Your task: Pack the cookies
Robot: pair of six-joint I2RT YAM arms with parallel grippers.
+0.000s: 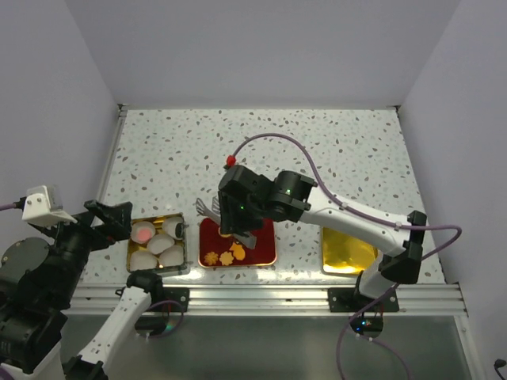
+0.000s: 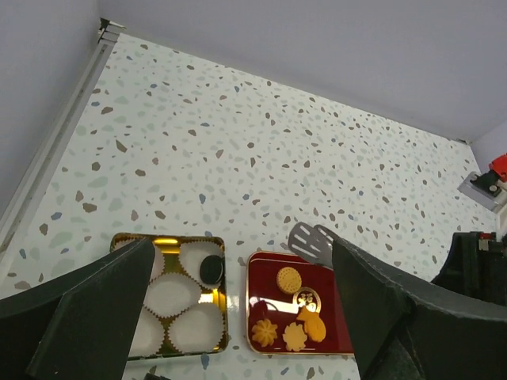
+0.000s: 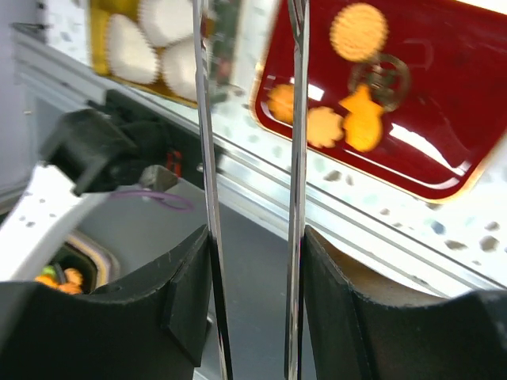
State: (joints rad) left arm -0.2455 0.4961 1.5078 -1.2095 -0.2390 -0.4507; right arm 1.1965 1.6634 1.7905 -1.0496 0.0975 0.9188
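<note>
Several cookies lie in the red tray [image 2: 337, 317]: a round yellow one [image 2: 288, 279], two flower-shaped ones [image 2: 264, 332] [image 2: 295, 336] and an orange one [image 2: 313, 323]. A dark cookie [image 2: 211, 269] and a pink cookie [image 1: 142, 233] sit in paper cups in the gold tin [image 1: 158, 216]. My right gripper [image 1: 238, 210] is shut on metal tongs [image 3: 297, 158], hovering over the tray's far edge. The slotted tong tips [image 2: 313, 241] hold nothing. My left gripper [image 2: 242, 245] hangs open, high above the tin and the tray.
White paper cups [image 2: 170, 293] fill the tin. A gold lid [image 1: 346, 252] lies at the near right, under the right arm. An aluminium rail [image 1: 261, 297] runs along the table's near edge. White walls stand on three sides.
</note>
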